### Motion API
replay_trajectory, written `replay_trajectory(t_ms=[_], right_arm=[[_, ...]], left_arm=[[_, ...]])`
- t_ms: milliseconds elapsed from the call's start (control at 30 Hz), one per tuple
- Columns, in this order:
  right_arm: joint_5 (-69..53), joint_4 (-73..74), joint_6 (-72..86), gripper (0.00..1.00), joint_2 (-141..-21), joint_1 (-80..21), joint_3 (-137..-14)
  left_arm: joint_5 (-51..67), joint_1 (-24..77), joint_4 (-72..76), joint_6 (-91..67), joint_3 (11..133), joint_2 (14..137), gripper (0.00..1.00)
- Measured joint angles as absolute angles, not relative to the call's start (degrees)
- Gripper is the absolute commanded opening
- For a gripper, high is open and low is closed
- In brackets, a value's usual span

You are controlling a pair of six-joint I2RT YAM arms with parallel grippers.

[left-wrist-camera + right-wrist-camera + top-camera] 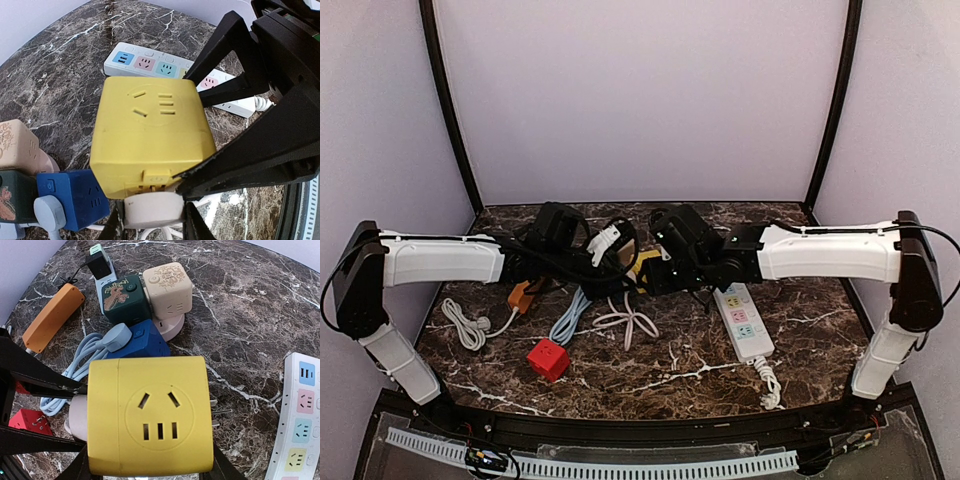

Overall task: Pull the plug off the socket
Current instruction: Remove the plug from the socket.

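Nearest, one glossy red cube and one long white power strip lie on the dark veined marble table. Beyond, mid-table between the arms, the right gripper clamps the smooth yellow cube socket; the left gripper pinches its round white plug, seated against one face

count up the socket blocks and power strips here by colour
yellow cube: 1
blue cube: 1
dark green cube: 1
beige cube: 1
red cube: 1
orange strip: 1
white strip: 1
mint socket: 1
total: 8
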State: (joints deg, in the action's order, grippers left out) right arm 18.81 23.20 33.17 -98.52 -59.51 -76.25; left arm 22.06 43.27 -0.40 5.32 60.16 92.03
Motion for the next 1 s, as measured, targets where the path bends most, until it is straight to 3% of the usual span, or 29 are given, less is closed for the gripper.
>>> replay_trajectory(t_ms=[1000], right_arm=[[10.3,4.6,23.0,0.00,-89.5,-57.6,-60.5]], left_arm=[[28.3,43.2,-1.8,3.6,61.5,92.0,0.01]])
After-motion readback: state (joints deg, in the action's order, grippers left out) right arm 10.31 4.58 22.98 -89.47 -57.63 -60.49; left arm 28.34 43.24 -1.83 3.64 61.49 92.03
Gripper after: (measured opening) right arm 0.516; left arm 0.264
